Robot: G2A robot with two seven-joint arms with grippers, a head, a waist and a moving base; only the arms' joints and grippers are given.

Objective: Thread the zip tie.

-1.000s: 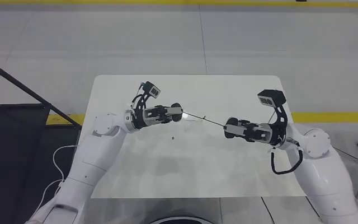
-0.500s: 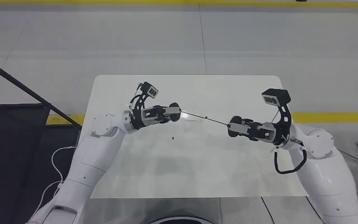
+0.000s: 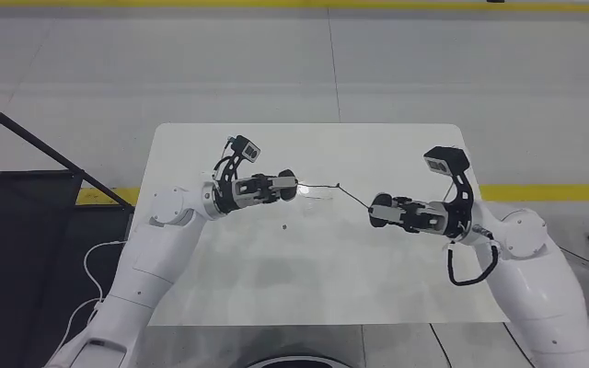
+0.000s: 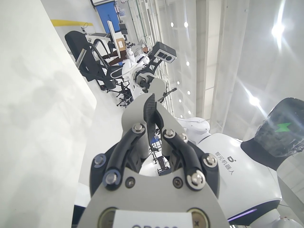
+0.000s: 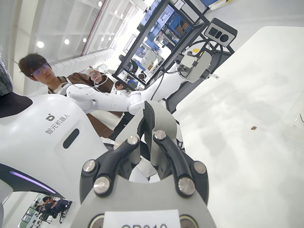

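Observation:
A thin black zip tie spans the gap between my two grippers above the middle of the white table. It runs nearly level from the left gripper, kinks upward at its middle, then slopes down to the right gripper. The left gripper is shut on one end; its dark pads are pressed together. The right gripper is shut on the other end, and its pads also meet. Both grippers hang a little above the tabletop, facing each other.
A small brown speck lies on the table below the left gripper, also seen as a speck on the white surface. A black rack stands off the table's left side. A yellow floor line runs behind the table.
The right gripper drew away to the right and then came back toward the left gripper. The zip tie, stretched straight before, now buckles in the middle.

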